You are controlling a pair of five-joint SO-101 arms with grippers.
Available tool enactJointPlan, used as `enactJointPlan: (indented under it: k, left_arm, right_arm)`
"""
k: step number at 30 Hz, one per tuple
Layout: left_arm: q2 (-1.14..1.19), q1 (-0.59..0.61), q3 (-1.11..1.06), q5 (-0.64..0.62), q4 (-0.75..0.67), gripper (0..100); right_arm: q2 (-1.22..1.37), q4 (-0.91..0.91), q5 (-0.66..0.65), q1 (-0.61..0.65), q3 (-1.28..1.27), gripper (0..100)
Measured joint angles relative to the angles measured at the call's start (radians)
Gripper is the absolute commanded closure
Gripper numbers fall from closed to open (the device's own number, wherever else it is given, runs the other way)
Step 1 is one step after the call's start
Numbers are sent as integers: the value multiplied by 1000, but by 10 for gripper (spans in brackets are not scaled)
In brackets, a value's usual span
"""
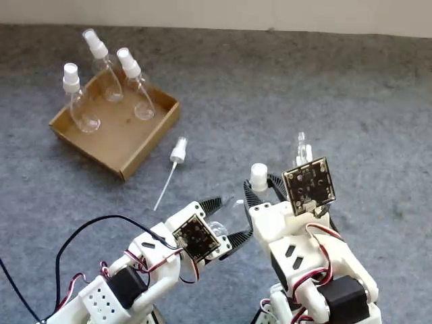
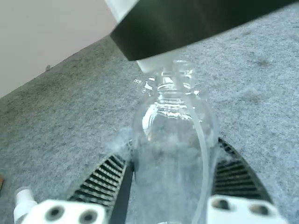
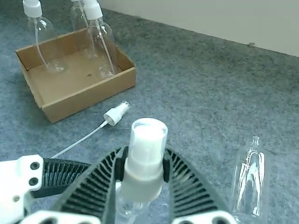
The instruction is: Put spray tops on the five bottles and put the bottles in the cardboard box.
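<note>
While the left hand (image 2: 174, 149) is clamping a clear plastic bottle (image 2: 170, 116) near the table's front edge, the right hand (image 3: 145, 156) is pinching its white cylindrical top (image 3: 148, 133); three capped bottles (image 1: 108, 74) are standing in the cardboard box (image 1: 145, 145).

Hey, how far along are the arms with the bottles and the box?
Done: three capped bottles stand in the box. In hand: the left gripper holds a fourth bottle while the right gripper holds a top at its neck. Left: box that one, then cap and box the bare bottle using the loose top on the carpet.
</note>
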State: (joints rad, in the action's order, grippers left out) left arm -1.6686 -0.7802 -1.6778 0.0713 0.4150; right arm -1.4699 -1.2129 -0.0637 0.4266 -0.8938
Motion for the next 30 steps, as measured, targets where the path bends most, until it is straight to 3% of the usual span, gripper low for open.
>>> enactJointPlan:
  k: [19, 30]
  left_arm:
    - [0, 0, 0, -2, 5, 919]
    - [0, 75, 0, 3, 18, 919]
  right_arm:
    - [0, 0, 0, 0, -2, 992]
    - [0, 0, 2, 6, -6, 992]
